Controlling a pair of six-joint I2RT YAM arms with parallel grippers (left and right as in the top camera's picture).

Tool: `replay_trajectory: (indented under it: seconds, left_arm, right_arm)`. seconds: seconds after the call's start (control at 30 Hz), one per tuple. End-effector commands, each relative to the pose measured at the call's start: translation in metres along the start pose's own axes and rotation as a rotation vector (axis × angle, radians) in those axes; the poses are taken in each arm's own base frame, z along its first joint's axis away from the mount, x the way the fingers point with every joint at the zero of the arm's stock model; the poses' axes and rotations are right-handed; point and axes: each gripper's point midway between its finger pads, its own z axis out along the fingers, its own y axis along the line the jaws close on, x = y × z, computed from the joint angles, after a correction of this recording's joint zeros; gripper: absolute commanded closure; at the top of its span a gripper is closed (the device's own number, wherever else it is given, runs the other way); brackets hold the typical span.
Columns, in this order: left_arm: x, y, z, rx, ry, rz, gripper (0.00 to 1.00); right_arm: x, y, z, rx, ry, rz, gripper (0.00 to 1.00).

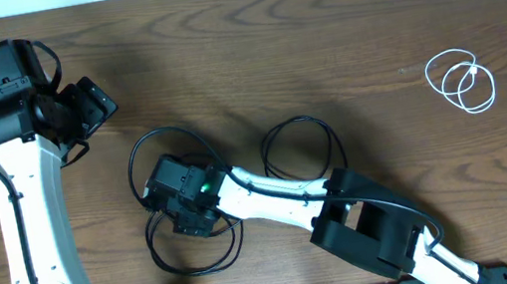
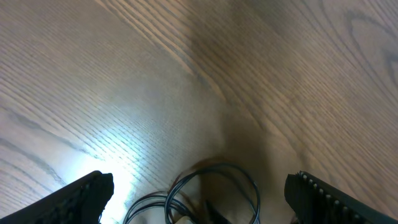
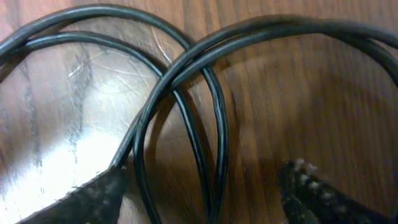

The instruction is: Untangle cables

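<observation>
The left tool hangs over bare wood with its jaws spread wide and nothing held. In its wrist view the two fingers sit at the lower corners of the frame, with loops of black cable on the surface between them. Just ahead of its fingertips, and not touching them, lie the nearest loops of the black cable, curving across one another.

The right tool is down low in the middle of that cable. One loop lies to one side of it, a second loop to the other side, and a third curves behind it, beside the white link of its arm. Its jaws are open too. In its wrist view the dark, rough-faced fingers stand well apart at the bottom of the frame. Several strands of the black cable cross on the wood in front of them, and three strands run down into the gap between them. One strand comes in right at the tip of the finger on the picture's left; I cannot tell whether the two touch. Nothing is pinched, and the strands lie slack on the surface.

The white cable lies far behind the right tool, off beyond its arm. It is a small flat coil of a few turns, well apart from both tools and from the black cable. Its plug ends are too small to make out.
</observation>
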Motion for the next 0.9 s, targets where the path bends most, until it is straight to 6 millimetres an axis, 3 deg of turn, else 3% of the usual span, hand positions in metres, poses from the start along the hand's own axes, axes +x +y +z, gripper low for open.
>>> replay_trajectory:
  seconds: [0.0, 0.07, 0.1, 0.13, 0.27, 0.43, 0.53, 0.7, 0.87]
  left_arm:
    - [0.001, 0.004, 0.002, -0.017, 0.004, -0.011, 0.07]
    - [0.001, 0.004, 0.002, -0.017, 0.004, -0.011, 0.07]
    - [0.001, 0.004, 0.002, -0.017, 0.004, -0.011, 0.07]
    - [0.002, 0.004, 0.002, -0.017, 0.004, -0.011, 0.07]
    - [0.002, 0.004, 0.002, -0.017, 0.004, -0.011, 0.07]
    - [0.002, 0.004, 0.002, -0.017, 0.004, -0.011, 0.07]
    - [0.002, 0.004, 0.002, -0.017, 0.004, -0.011, 0.07]
    - [0.002, 0.004, 0.002, -0.017, 0.004, -0.011, 0.07]
    - [0.002, 0.004, 0.002, -0.017, 0.004, -0.011, 0.07]
  right_arm:
    - [0.047, 0.009, 0.026, -0.022, 0.113, 0.027, 0.39]
    - [0.057, 0.012, 0.028, -0.026, 0.135, 0.031, 0.6]
    - [0.06, 0.013, 0.029, -0.027, 0.143, 0.042, 0.66]
    - [0.064, 0.014, 0.03, -0.028, 0.152, 0.056, 0.79]
    - [0.069, 0.016, 0.031, -0.028, 0.164, 0.1, 0.99]
    - [0.062, 0.019, 0.028, -0.083, 0.14, 0.129, 0.99]
    - [0.048, 0.022, 0.015, -0.172, 0.097, 0.156, 0.99]
    - [0.017, 0.009, -0.036, -0.195, -0.008, 0.179, 0.99]
    - [-0.014, 0.01, -0.08, -0.27, -0.136, 0.172, 0.99]
